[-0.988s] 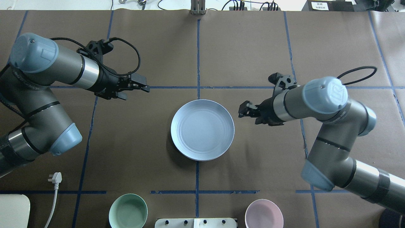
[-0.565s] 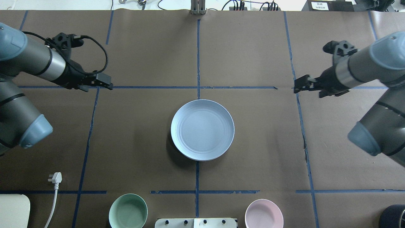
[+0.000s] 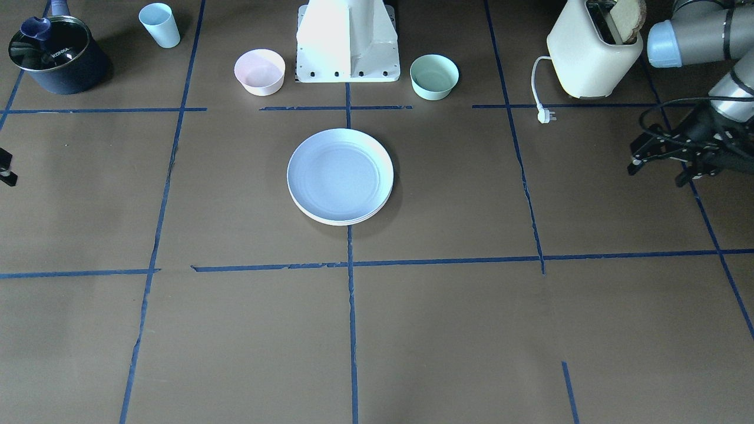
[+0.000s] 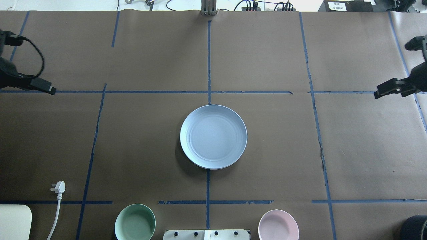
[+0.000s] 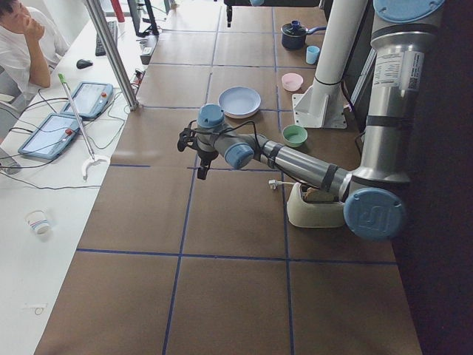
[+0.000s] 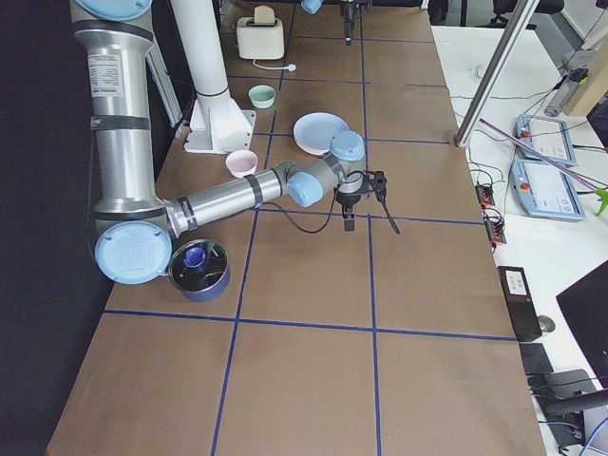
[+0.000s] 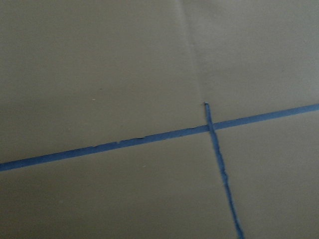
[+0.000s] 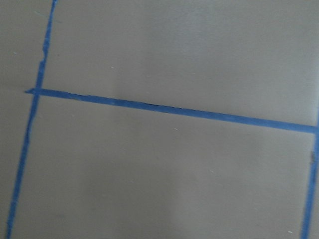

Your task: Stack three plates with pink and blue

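The pale blue plate [image 4: 213, 136] lies on top of a stack at the table's middle. In the front-facing view [image 3: 340, 175] a cream rim [image 3: 341, 222] shows under it. The pink plate is hidden inside the stack. My left gripper [image 4: 46, 88] is far to the left of the stack, open and empty; it also shows in the front-facing view [image 3: 657, 174]. My right gripper [image 4: 383, 92] is far to the right of the stack, open and empty, and just enters the front-facing view [image 3: 5, 168]. Both wrist views show only brown paper and blue tape.
A mint bowl [image 4: 135, 221] and a small pink bowl [image 4: 278, 225] stand by the robot base [image 3: 347, 41]. A toaster [image 3: 592, 53] with its plug [image 4: 58, 187] is on my left. A dark pot [image 3: 56, 53] and a blue cup [image 3: 159, 25] are on my right.
Both arms have drawn back outward from beside the plate stack to the table's left and right edges. The stack has not moved.
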`<state>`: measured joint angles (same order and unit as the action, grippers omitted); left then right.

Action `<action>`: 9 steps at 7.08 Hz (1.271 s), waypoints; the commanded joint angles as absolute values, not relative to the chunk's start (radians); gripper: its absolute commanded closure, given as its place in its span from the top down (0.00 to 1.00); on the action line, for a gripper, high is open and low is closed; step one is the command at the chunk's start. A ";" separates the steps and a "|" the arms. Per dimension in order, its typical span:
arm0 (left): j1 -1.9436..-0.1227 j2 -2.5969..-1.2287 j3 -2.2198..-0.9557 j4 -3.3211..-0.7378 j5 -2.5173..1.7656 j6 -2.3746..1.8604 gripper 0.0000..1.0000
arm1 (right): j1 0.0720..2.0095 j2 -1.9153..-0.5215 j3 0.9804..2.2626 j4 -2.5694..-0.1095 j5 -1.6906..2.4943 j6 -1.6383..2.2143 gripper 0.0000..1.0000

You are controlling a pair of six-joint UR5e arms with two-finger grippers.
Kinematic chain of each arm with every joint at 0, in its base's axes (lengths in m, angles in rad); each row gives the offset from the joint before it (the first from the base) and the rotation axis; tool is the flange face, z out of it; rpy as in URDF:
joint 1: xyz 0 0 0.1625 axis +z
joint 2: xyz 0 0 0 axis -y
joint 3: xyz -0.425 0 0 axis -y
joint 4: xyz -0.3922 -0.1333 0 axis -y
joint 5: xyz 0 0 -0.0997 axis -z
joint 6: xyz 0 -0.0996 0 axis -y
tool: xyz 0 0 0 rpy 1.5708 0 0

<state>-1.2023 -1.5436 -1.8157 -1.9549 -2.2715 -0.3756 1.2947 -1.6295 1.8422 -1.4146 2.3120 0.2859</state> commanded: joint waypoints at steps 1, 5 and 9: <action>-1.387 -1.476 -1.792 -1.817 -2.289 -0.026 1.00 | 1.449 -1.652 1.841 -1.613 2.327 -0.075 1.00; -1.531 -1.470 -1.679 -1.525 -2.354 0.222 1.00 | 1.505 -1.666 1.810 -1.643 2.335 -0.130 1.00; -1.536 -1.479 -1.637 -1.534 -2.473 0.127 1.00 | 1.505 -1.669 1.795 -1.644 2.351 -0.130 1.00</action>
<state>-1.5346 -1.4784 -1.6399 -1.5319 -2.4671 0.1585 1.5047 -1.6679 1.8020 -1.6442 2.3398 -0.1299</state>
